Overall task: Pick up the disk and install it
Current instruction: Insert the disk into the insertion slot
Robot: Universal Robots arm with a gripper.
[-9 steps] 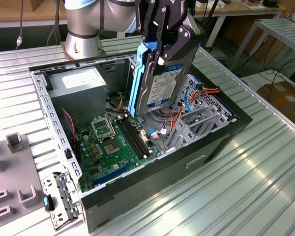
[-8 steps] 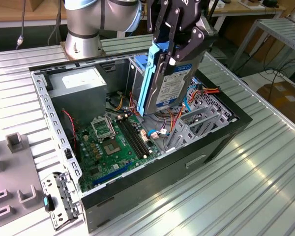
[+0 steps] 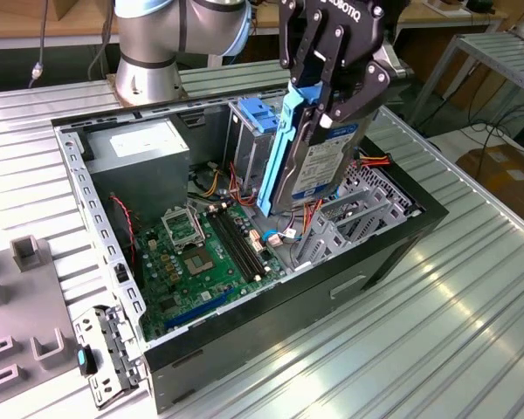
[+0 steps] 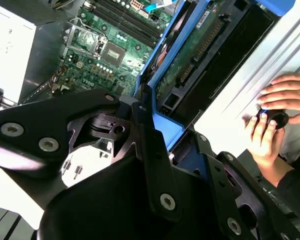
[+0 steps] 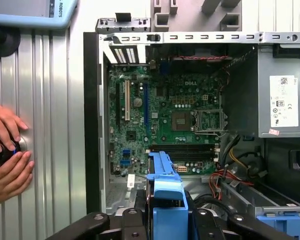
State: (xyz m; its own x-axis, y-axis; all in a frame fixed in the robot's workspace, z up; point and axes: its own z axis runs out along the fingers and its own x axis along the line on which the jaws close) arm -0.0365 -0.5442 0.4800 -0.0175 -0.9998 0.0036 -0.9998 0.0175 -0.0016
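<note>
Both fingers (image 3: 363, 92) are clamped on the upper end of the disk (image 3: 319, 166), which hangs straight below them inside the open computer case (image 3: 271, 301) in the middle of the desk (image 3: 472, 288). Its long axis stands nearly upright with a slight tilt. Its lower end is just above the motherboard (image 3: 201, 249) and the light-blue bracket (image 3: 253, 112) is fixed along the disk's left side.

Ribbed aluminium tabletop (image 3: 454, 297), wooden workbench (image 3: 17, 24) behind, cardboard box (image 3: 506, 175) on the floor (image 3: 450, 144)
</note>
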